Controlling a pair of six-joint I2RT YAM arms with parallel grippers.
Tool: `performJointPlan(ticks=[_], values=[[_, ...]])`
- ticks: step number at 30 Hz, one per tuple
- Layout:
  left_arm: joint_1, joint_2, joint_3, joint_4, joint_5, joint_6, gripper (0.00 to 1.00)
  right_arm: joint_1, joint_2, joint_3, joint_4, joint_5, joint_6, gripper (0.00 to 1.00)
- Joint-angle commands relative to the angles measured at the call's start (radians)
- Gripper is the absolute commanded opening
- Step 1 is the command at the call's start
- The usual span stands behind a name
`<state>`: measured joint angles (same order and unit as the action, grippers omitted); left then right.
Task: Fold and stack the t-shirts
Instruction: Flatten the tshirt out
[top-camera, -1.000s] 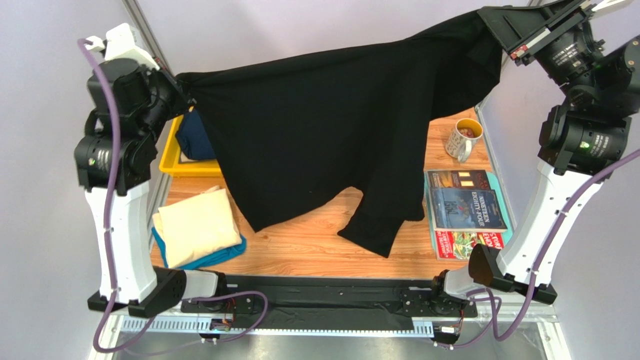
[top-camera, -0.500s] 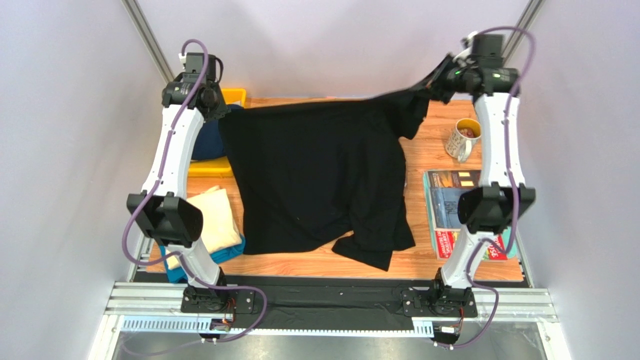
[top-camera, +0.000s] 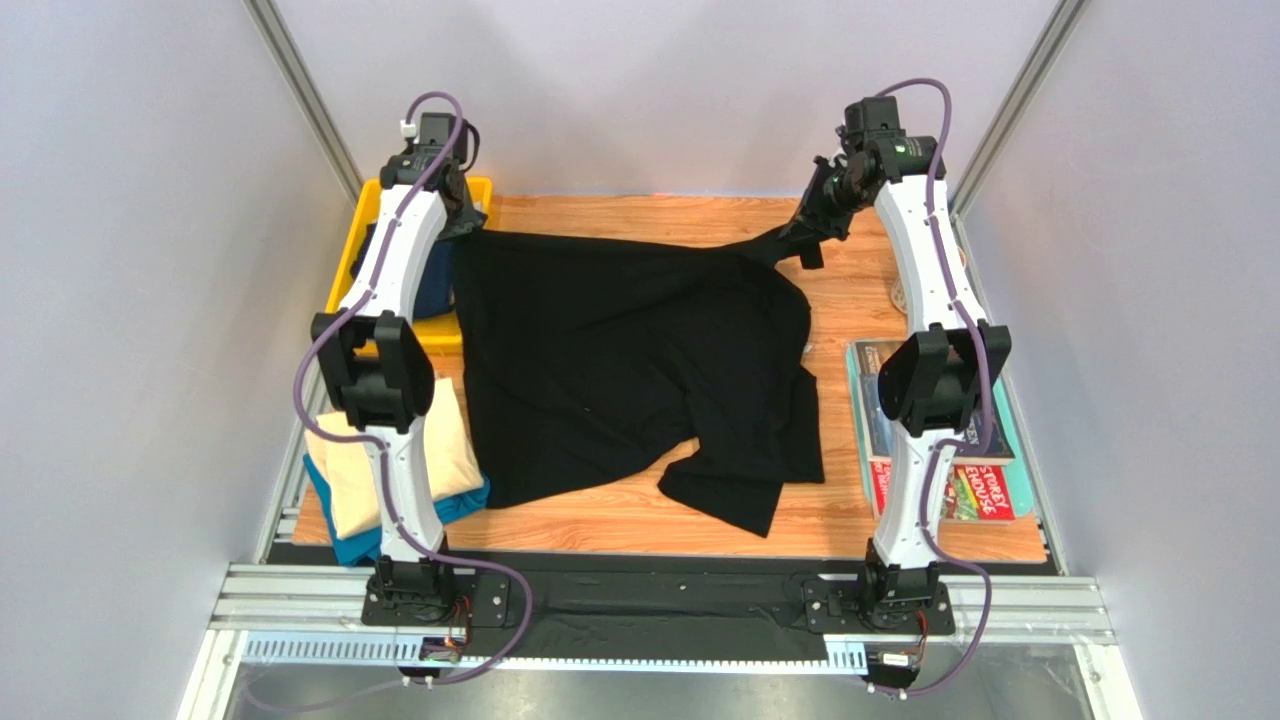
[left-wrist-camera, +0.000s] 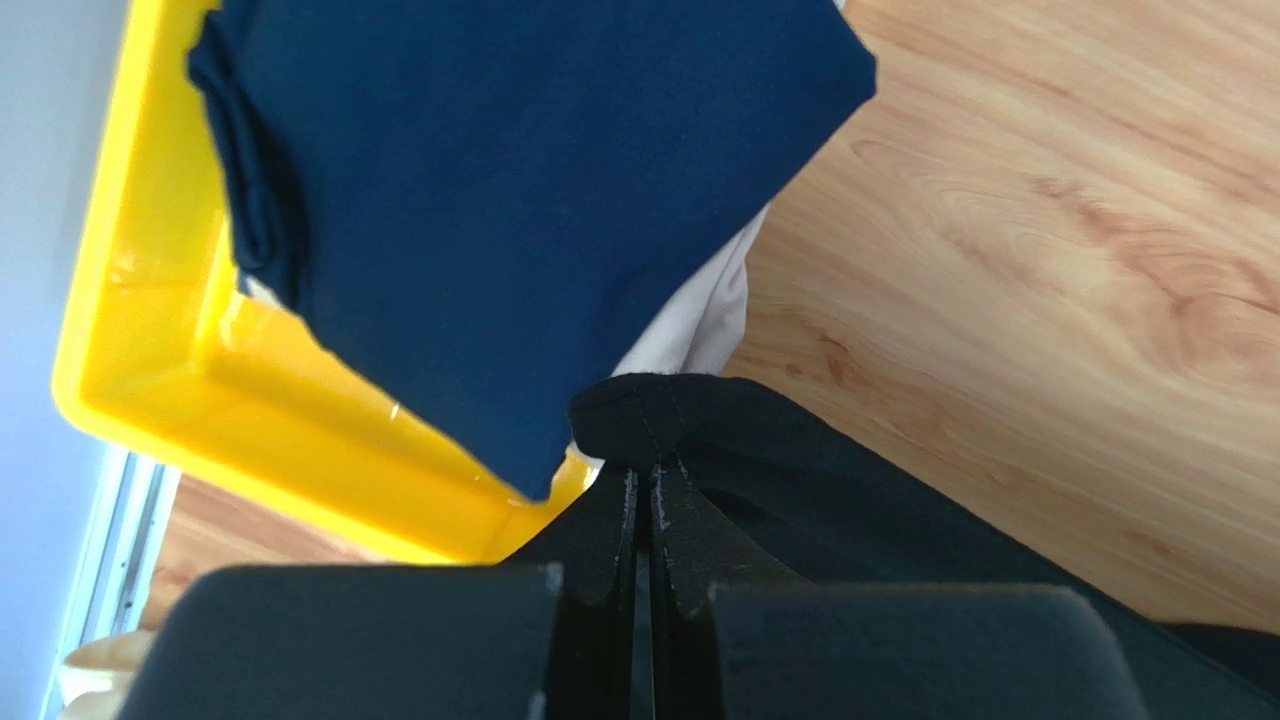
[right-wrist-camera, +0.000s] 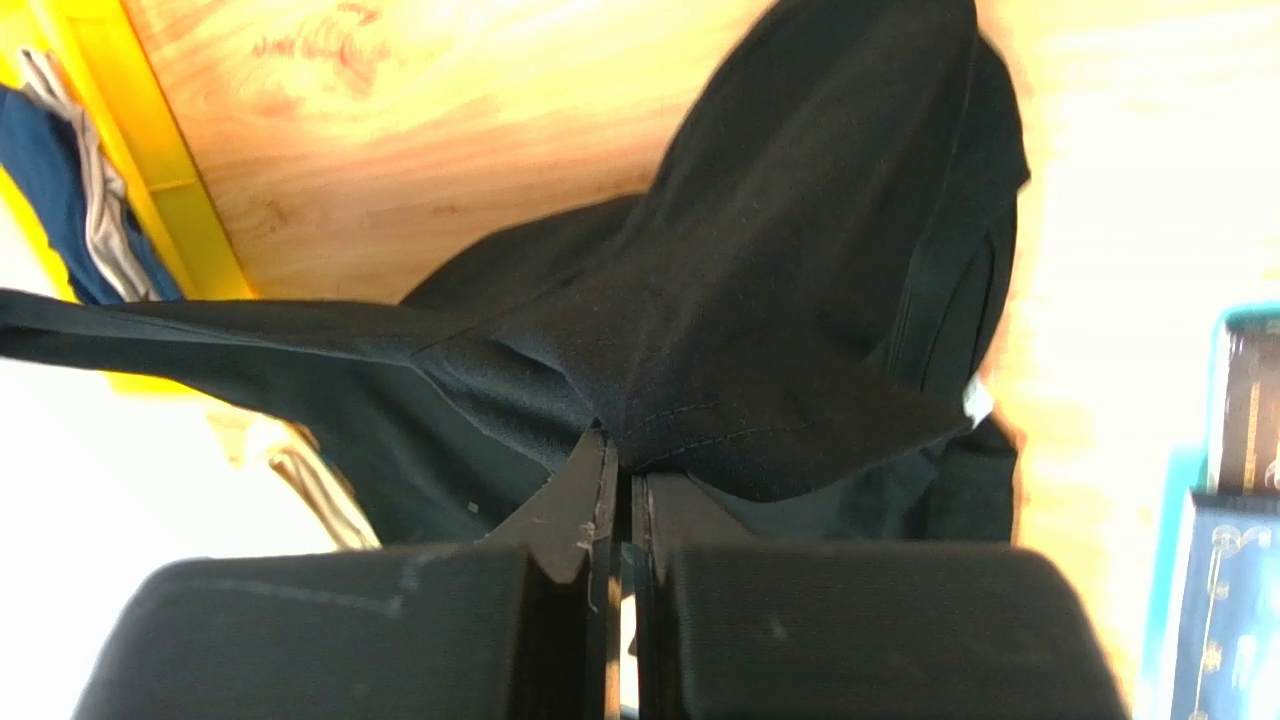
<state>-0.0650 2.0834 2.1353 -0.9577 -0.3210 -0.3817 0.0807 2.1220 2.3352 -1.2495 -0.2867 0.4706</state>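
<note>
The large black t-shirt (top-camera: 631, 360) lies partly spread over the wooden table, its lower part bunched toward the front. My left gripper (top-camera: 457, 237) is shut on its far left corner (left-wrist-camera: 649, 428), beside the bin. My right gripper (top-camera: 801, 236) is shut on the far right corner (right-wrist-camera: 781, 300), holding it well raised. A navy t-shirt (left-wrist-camera: 511, 195) lies in the yellow bin (left-wrist-camera: 226, 405). At the front left, a folded cream t-shirt (top-camera: 394, 465) rests on a teal-blue one (top-camera: 451, 507).
The yellow bin (top-camera: 433, 336) stands at the far left edge of the table. Colourful magazines (top-camera: 984, 488) lie along the right edge, partly under the right arm. Grey walls close in on both sides and the back.
Both arms have stretched out to the far end and come down. The black t-shirt, held hanging high a second ago, now lies partly on the table.
</note>
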Motion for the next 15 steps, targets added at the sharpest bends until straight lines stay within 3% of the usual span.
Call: performJointPlan(ticks=[1,8,14,15], values=[[-0.001,0.043,0.098,0.022,-0.032,0.024,0.00,0.021,0.055,0.059,0.087,0.055,-0.030,0.00],[-0.032,-0.006,0.052,0.030,0.013,0.003,0.00,0.014,-0.045,-0.022,0.153,0.136,-0.010,0.00],[-0.081,-0.124,0.006,0.031,0.059,-0.013,0.00,-0.071,-0.267,-0.166,0.243,0.070,0.039,0.00],[-0.087,-0.162,-0.003,0.031,0.062,-0.019,0.00,-0.131,-0.299,-0.207,0.255,0.054,0.040,0.00]])
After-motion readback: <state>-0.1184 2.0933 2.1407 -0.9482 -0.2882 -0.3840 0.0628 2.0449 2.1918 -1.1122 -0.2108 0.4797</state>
